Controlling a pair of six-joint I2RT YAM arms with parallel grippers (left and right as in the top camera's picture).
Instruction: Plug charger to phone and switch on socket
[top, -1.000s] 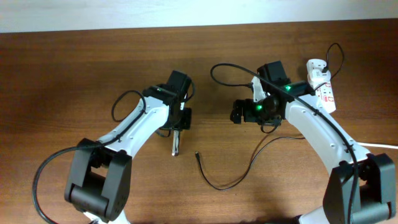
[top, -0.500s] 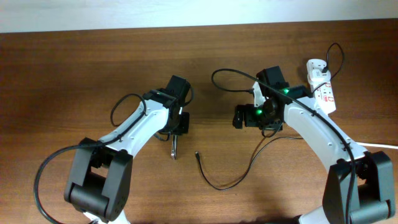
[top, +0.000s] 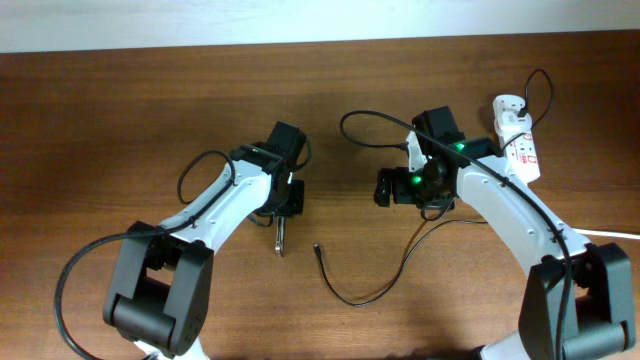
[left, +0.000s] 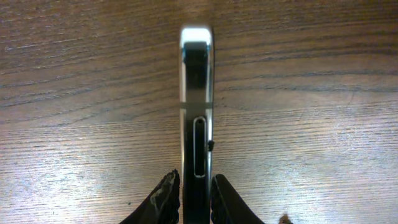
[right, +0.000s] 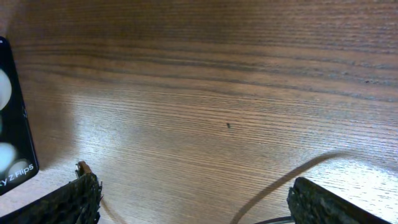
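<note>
- Phone (top: 280, 238), seen from overhead, stands on its thin edge on the wooden table (top: 100, 120), at about 7 o'clock from the table's middle. Only a narrow light sliver of it shows.
- Overhead, the left gripper (top: 281, 218) points toward 6 o'clock and is clenched on the phone's upper end.
- Overhead, the charger (top: 360, 295) curls across the wood. Its small plug tip lies free at 4 o'clock from the phone, near it but apart.
- Overhead, the socket (top: 518, 135) lies at 2 o'clock on the table, with a white adapter at its far end. It is well apart from the phone.
- Overhead, the right gripper (top: 382, 187) faces 9 o'clock just past the table's middle. It is released and grasps nothing.
- Left wrist view: the phone (left: 196, 112) runs from 6 to 12 o'clock, edge-on, with a slot in its metal rim. The two dark fingers (left: 166, 199) press on its sides at 6 o'clock.
- Right wrist view: the phone's (right: 12, 112) glossy black face with white round spots sits at 9 o'clock, clear of the fingers.
- Right wrist view: the right gripper's fingers (right: 74, 199) are spread to 7 and 5 o'clock over bare wood. A blurred cord (right: 292, 180) crosses between them; I cannot tell which cord it is.
</note>
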